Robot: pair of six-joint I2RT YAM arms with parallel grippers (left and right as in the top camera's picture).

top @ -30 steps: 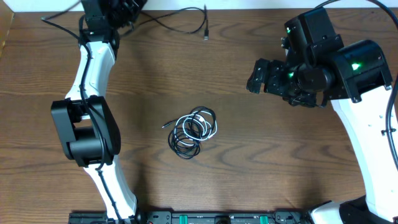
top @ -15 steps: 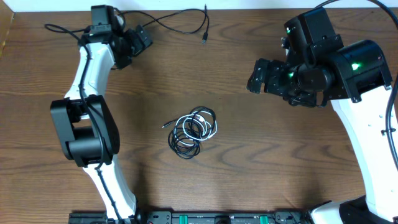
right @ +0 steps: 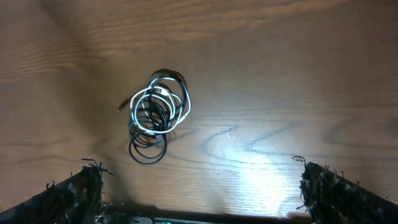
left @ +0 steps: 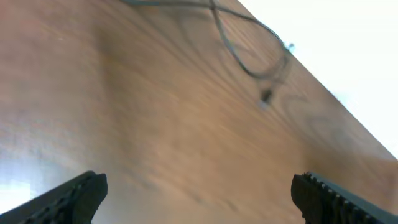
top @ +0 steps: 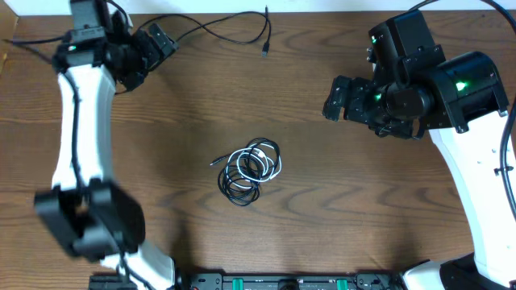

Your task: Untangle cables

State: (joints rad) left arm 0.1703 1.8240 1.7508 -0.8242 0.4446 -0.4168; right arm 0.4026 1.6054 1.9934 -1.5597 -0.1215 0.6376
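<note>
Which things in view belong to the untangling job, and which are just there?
Job:
- tangled bundle of black and white cables
- loose black cable near the far edge

Not the job:
- arms' own thick cables
- base rail at the near edge

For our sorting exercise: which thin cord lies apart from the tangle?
The thin black cord lying loose, alone; the white cord and other black cords are coiled together in one bundle.

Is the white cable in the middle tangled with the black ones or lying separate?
Tangled: the white cable loops through the black cables in one bundle.
</note>
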